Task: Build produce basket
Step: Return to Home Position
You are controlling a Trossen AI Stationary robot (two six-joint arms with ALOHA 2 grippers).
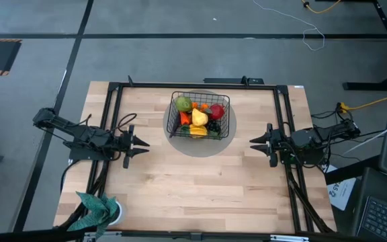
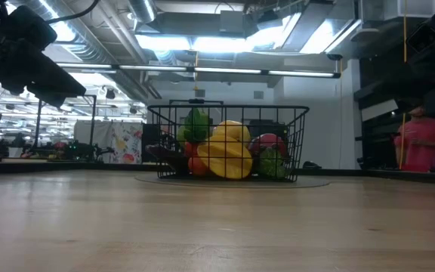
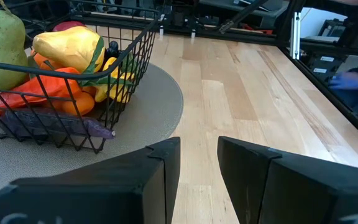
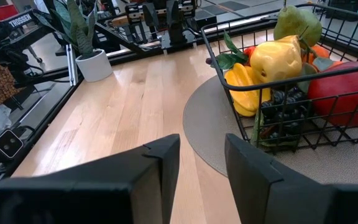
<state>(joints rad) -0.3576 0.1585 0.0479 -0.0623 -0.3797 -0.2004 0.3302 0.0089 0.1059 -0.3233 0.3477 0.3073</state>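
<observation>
**Jaws empty on both sides, basket loaded: only the retract is left**

Left jaws and right jaws are each slightly apart with a narrow gap, holding nothing; both wrist views show this. The left arm (image 1: pixel 86 138) sits at the left edge of the tabletop (image 1: pixel 200 195) and the right arm (image 1: pixel 308 141) at the right edge. Both point inward and are well apart from the basket (image 1: pixel 174 111).

The basket is far-centre on a grey round mat (image 1: pixel 200 149). Visible in it are a green pear (image 1: pixel 183 103), yellow pear (image 1: pixel 199 118), red round fruit (image 1: pixel 216 110), dark grapes (image 1: pixel 213 125) and a carrot (image 1: pixel 184 118). All the produce I can see is inside it.

For the home move, my read:
- Pull each arm straight back and up, away from the wire rim and mat edge.
- Leave the jaws as they are; there's nothing to carry.
- On the left, mind the leafy plant (image 1: pixel 98 208) at the near-left corner and the cables trailing off both arms.

Hard to make out:
- The bottom layer of the basket is buried, but I can pick out some orange round fruit.
- A green item low on the basket's right in the low view (image 2: pixel 272 162) can't be identified.
- The low view shows the left jaws at top left and the right jaws at top right, both dark.
- I can't tell whether either arm is at its exact home pose.
- A person (image 2: pixel 423 140) stands in the room at far right, off the tabletop.
</observation>
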